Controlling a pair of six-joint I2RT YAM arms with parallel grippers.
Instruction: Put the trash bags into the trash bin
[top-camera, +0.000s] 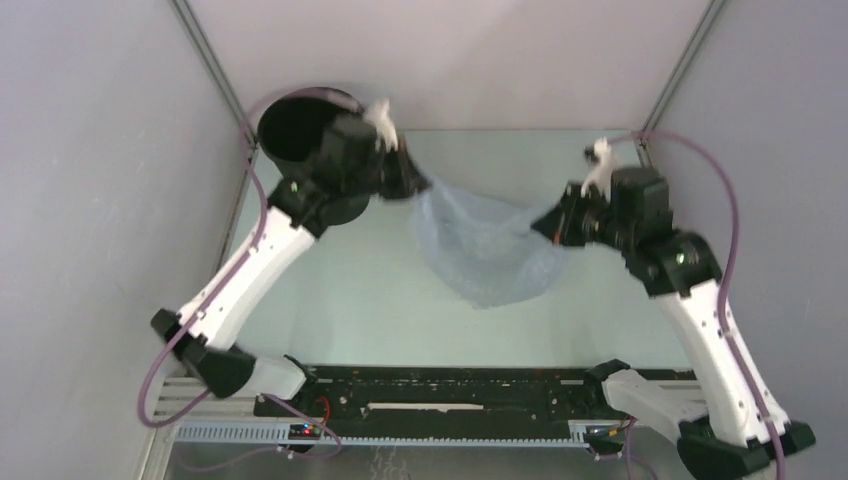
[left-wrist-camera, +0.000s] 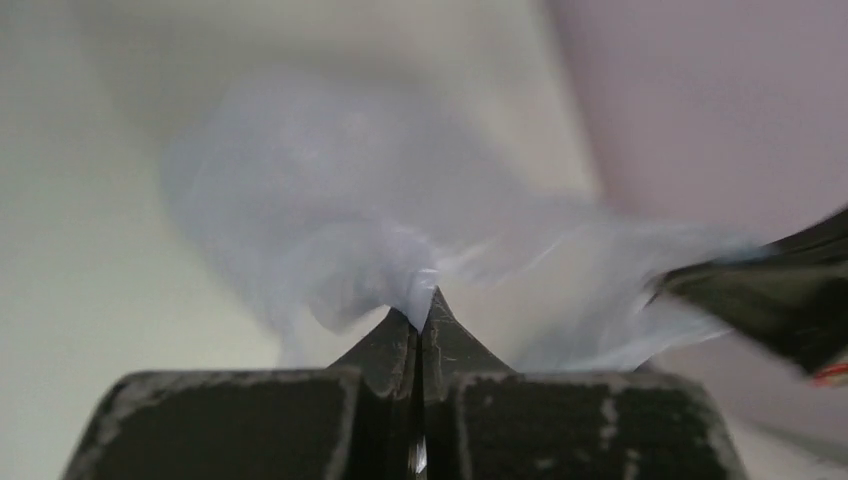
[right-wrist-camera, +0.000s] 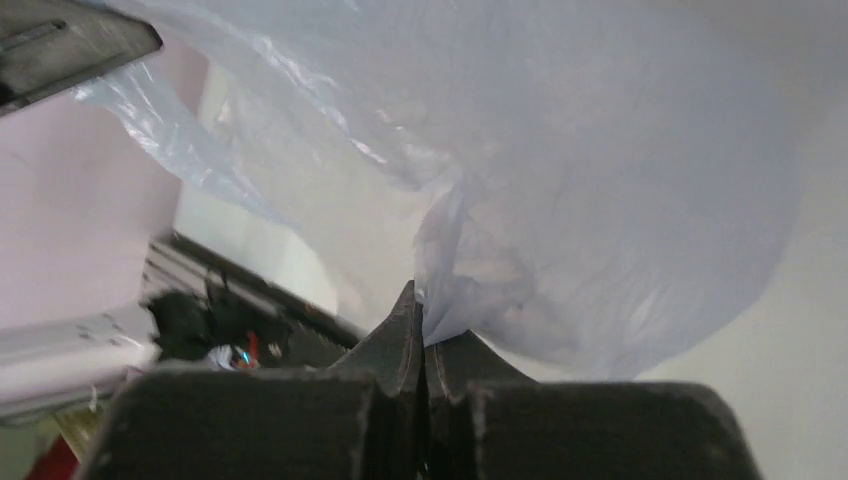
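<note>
Clamped tight on the trash bag at 2 points: left gripper on its 10 o'clock edge, right gripper on its 3 o'clock edge. Sagged slack over the table, just beside the trash bin at 10 o'clock. Probably needed: carrying both pinches over the rim together, sagging belly lowered in first, grips kept firm.

Plain grey walls enclose a pale green tabletop, with slanting metal corner posts behind.
</note>
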